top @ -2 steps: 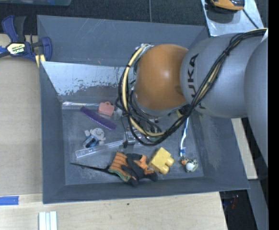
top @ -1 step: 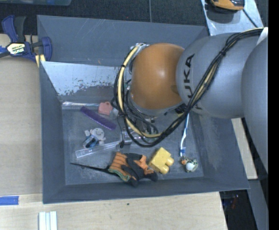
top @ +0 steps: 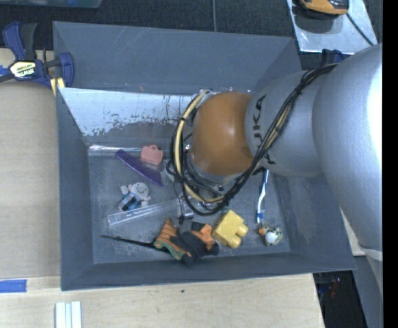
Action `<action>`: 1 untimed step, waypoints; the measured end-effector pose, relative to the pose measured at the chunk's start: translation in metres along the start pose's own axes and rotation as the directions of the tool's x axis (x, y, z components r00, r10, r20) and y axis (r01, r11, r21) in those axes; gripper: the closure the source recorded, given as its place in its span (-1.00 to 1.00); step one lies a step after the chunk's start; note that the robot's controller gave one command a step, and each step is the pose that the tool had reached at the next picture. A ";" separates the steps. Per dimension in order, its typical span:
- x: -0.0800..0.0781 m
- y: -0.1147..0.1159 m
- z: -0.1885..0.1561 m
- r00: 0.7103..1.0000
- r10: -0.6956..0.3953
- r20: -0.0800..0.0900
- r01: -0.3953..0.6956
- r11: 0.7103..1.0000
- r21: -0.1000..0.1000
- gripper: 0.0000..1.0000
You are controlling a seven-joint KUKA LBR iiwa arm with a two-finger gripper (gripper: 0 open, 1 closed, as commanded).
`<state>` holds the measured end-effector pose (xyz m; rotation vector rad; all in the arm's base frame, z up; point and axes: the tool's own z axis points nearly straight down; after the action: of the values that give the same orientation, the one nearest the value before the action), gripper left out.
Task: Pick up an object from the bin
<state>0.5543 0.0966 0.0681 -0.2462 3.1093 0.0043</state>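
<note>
Gripper set low over the front middle of the bin [top: 76,203]
The gripper [top: 185,215] is seen just above an orange-and-black toy [top: 180,242], near a yellow block [top: 230,229]; whether it is apart or together cannot be told.

camera view: above bin [top: 185,57]; angled downward | arm [top: 336,115] enters right

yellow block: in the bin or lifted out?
In the bin. The yellow block lies on the bin floor near the front wall, beside the orange-and-black toy, just below the arm's orange cover.
</note>
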 end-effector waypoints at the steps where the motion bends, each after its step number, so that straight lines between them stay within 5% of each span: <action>1: 0.008 0.005 -0.004 0.996 0.085 0.014 -0.085 0.996 -0.001 1.00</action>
<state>0.5451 0.1000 0.0715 -0.1124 3.1034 0.0076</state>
